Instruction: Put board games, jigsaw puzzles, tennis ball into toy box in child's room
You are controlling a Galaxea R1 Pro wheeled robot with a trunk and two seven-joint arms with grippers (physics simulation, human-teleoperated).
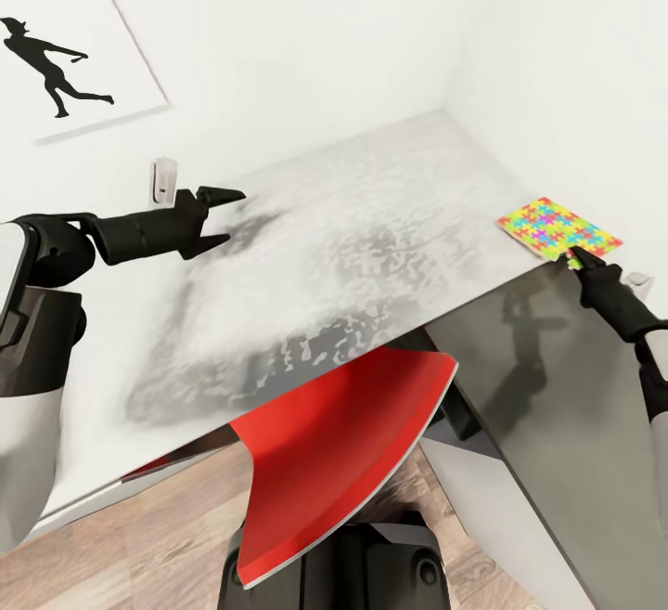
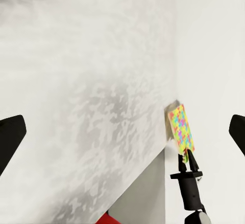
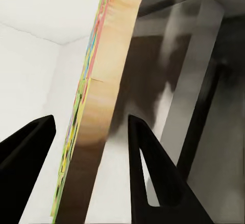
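1. Your right hand [image 1: 577, 259] sits at the near edge of the jigsaw puzzle [image 1: 558, 227], at the bench's right rim. In the right wrist view its two dark fingers [image 3: 153, 168] stand apart on either side of the puzzle's thin edge [image 3: 102, 96], so the hand has the box gripped between them.
2. The left wrist view shows the same thing from across the bench: the right hand's fingertips [image 2: 187, 158] straddle the puzzle's [image 2: 180, 128] near end.
3. The puzzle is held up off the bench [image 1: 353, 239], coloured face up, with its outer part reaching past the right rim, close to the white side wall.
4. Your left hand [image 1: 221, 217] hovers above the left part of the bench with its fingers spread wide and nothing between them; the left wrist view shows its two fingertips [image 2: 10, 137] far apart at the picture's edges.
5. The bench top is a mottled grey-white surface.
6. Below the bench's front edge, a red panel [image 1: 343, 461] shows, with wooden floor [image 1: 139, 545] beneath it.
7. On the wall behind the left hand hangs a picture of a black running figure [image 1: 56, 62].
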